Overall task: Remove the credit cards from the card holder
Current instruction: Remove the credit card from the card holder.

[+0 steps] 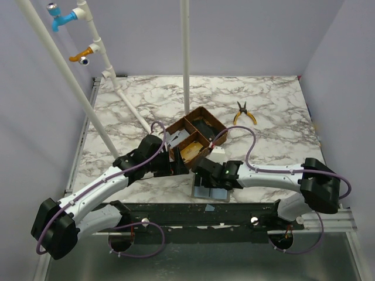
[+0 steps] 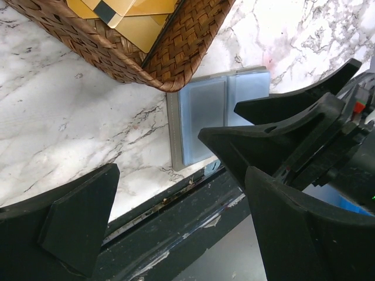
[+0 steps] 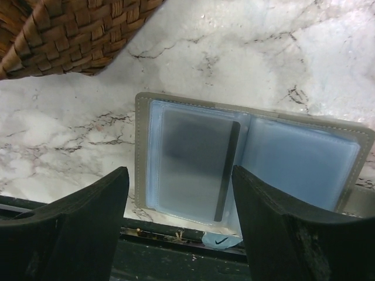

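Note:
The card holder (image 1: 210,192) lies open and flat at the table's near edge, grey outside and pale blue inside (image 3: 299,164). Its left pocket holds one credit card (image 3: 193,158), pale grey with a dark stripe, seen through the clear sleeve. My right gripper (image 3: 180,178) hovers over that pocket, open, with a finger on each side and nothing between them. In the top view the right gripper (image 1: 208,178) is just above the holder. My left gripper (image 2: 181,202) is open and empty, beside the holder (image 2: 205,117) near the table edge; the right gripper's fingers (image 2: 281,108) cross its view.
A brown woven three-compartment tray (image 1: 214,117) stands just behind the holder, with gold cards (image 2: 137,26) in its near compartment. Yellow-handled pliers (image 1: 245,113) lie at the back right. A white pole (image 1: 186,58) rises behind the tray. The dark table rail (image 3: 176,257) runs right below the holder.

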Robot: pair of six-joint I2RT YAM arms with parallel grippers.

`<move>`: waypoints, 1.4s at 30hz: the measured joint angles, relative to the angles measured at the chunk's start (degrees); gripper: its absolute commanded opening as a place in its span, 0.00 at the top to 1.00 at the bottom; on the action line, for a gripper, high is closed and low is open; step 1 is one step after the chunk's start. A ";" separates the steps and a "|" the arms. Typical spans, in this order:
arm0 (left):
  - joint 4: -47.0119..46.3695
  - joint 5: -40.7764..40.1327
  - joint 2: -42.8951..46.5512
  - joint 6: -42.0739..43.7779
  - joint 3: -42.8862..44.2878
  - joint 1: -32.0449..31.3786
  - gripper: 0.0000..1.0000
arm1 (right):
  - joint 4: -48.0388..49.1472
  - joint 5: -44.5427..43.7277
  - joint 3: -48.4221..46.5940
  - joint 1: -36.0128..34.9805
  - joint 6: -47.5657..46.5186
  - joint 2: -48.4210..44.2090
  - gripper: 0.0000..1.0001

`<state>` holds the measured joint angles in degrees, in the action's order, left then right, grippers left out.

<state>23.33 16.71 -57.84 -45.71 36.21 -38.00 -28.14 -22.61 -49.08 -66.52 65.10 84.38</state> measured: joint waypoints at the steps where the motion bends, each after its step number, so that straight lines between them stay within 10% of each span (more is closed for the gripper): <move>1: -0.20 0.00 -0.09 -0.04 -0.13 0.00 0.08 | 0.02 0.00 -0.17 -0.24 0.00 0.59 0.29; 42: -2.73 2.08 -2.67 0.11 -1.09 0.00 0.08 | -4.50 -0.92 -2.43 -3.17 4.02 7.32 0.54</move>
<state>20.60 18.79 -60.51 -45.60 35.11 -38.00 -32.64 -23.53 -51.51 -69.69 69.12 91.70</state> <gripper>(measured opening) 0.922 0.504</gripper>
